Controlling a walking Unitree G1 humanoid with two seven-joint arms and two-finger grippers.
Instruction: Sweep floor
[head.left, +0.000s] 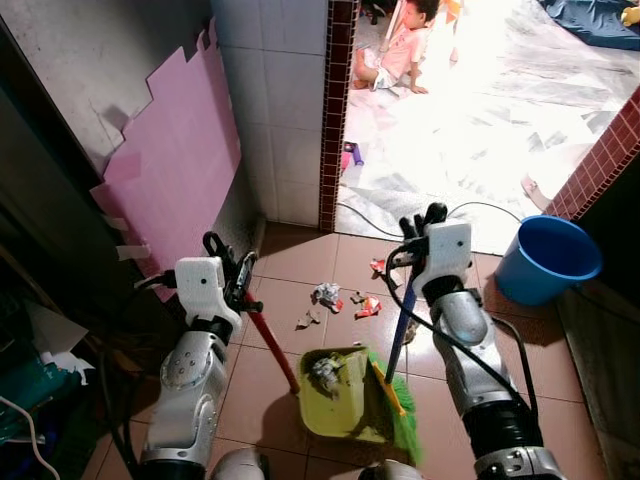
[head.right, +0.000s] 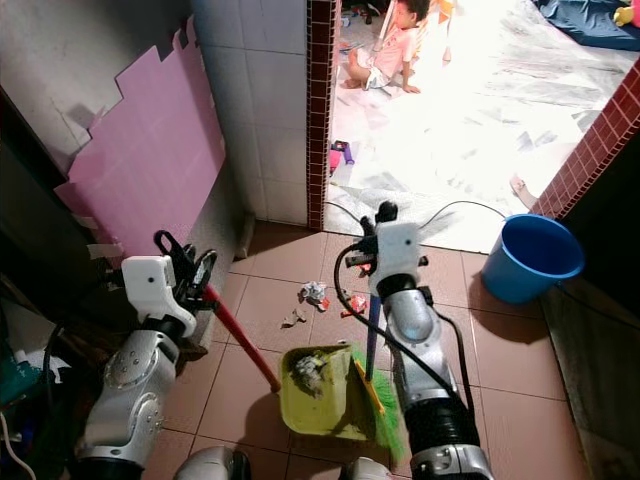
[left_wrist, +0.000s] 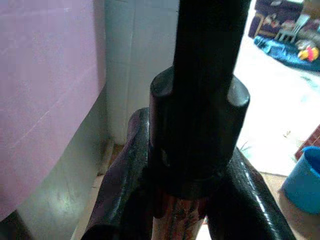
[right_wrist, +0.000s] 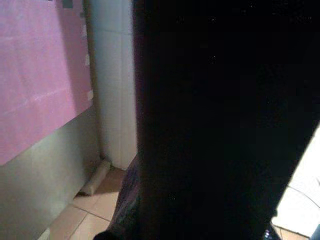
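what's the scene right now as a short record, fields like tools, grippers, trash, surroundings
left gripper: left gripper shut on the dustpan handle, red
right gripper: right gripper shut on the broom handle, blue
dustpan: yellow-green dustpan on the tiled floor, some trash inside
broom: green bristles at the dustpan's right edge
loose litter: scraps on the tiles beyond the dustpan
surroundings: blue bucket to the right, pink panel on the left wall, person sitting in the bright area beyond

Beyond the tiled doorway
A blue bucket (head.left: 548, 258) is standing by the brick wall; a person (head.left: 402, 48) is sitting on the bright floor.
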